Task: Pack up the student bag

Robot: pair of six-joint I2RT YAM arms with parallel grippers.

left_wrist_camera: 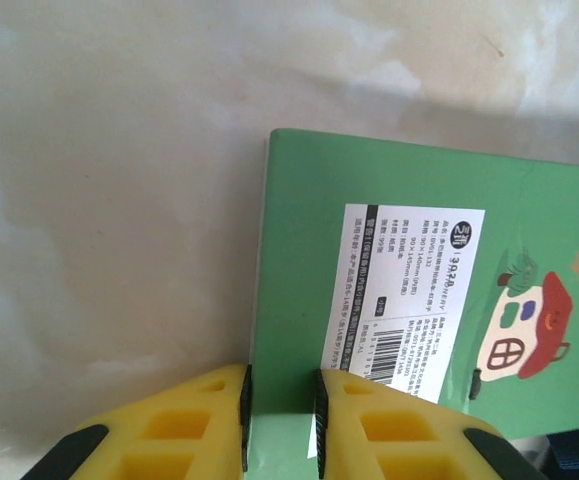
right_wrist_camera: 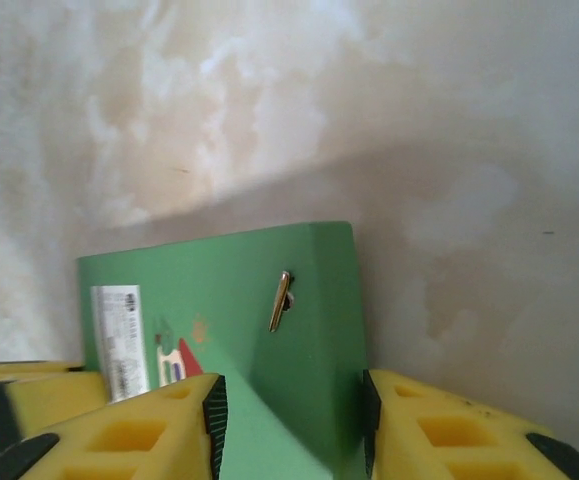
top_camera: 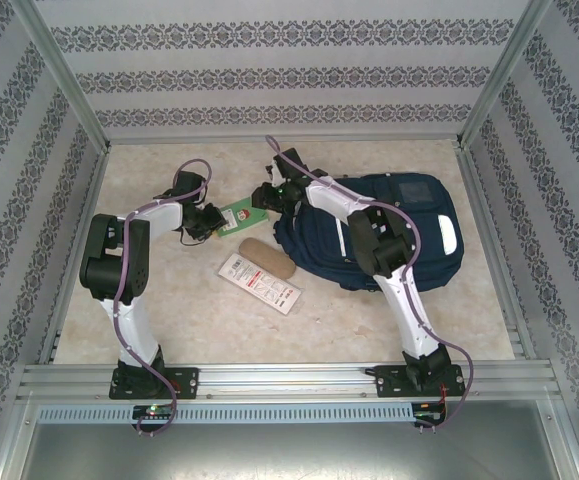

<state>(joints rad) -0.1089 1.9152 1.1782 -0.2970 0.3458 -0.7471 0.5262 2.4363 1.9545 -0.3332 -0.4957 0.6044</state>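
The student bag [top_camera: 409,215], navy blue with pale patches, lies flat at the right middle of the table. A green notebook [top_camera: 237,213] with a white barcode label and a little house drawing lies just left of it, between my two grippers. My left gripper [top_camera: 206,222] sits at the notebook's left end. Its jaws [left_wrist_camera: 281,420] stand narrowly apart over the notebook [left_wrist_camera: 299,200], one pad at the page edge and the other on the label. My right gripper [top_camera: 267,195] is at the far-right corner. Its jaws [right_wrist_camera: 289,425] stand wider over that corner of the notebook [right_wrist_camera: 219,280].
A tan oblong pencil case [top_camera: 266,257] and a flat white and red packet [top_camera: 259,283] lie in front of the notebook. Patterned walls with metal posts close in the table's sides and back. A metal rail [top_camera: 289,378] runs along the near edge.
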